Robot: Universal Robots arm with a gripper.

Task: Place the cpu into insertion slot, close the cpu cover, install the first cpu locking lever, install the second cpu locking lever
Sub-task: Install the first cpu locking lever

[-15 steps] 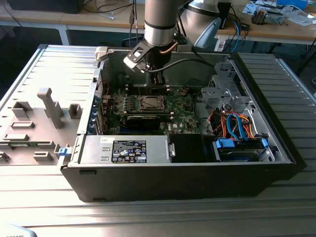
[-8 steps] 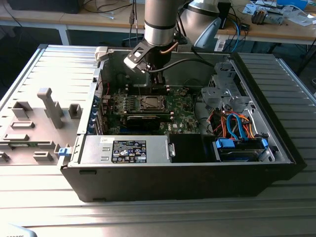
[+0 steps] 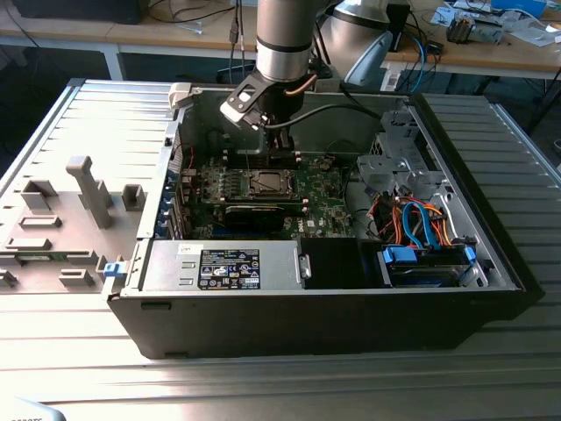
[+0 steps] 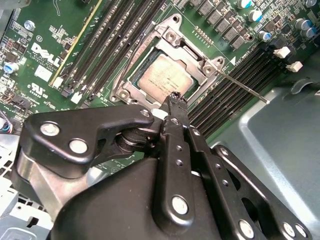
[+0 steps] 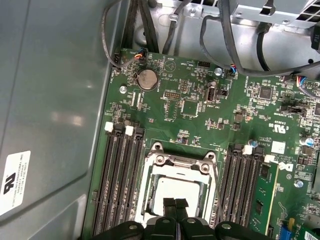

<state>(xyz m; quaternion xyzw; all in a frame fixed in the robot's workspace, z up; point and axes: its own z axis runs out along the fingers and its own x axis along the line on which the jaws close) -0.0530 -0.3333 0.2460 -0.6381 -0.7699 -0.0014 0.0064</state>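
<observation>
Currently, you are holding the black two-fingered gripper (image 5: 175, 204) low over the green circuit board (image 5: 200, 100) inside the dark grey open computer case (image 3: 307, 324). Its fingers are pressing together and pinching nothing. In both wrist views the tips are hovering at the edge of the square silver-rimmed insertion slot (image 4: 172, 36).

The small flat square cpu with its pale silvery top (image 4: 161, 80) is lying inside that slot, toward the middle of the board, between two banks of long black memory sockets (image 4: 125, 30). The thin silver windowed cpu cover (image 5: 175, 170) appears to be lying down around the chip. I cannot tell whether it is sitting fully flat. One thin silver wire locking lever (image 4: 245, 89) is sticking out past the slot's corner, over the memory sockets, and looks unlatched.

Judgement on handling:
- The chip is likely light, stiff and fragile underneath, and is best left alone.
- The cover looks thin and bendable.
- The lever looks springy and slippery, so pressing near its free end is giving you the best leverage.
</observation>
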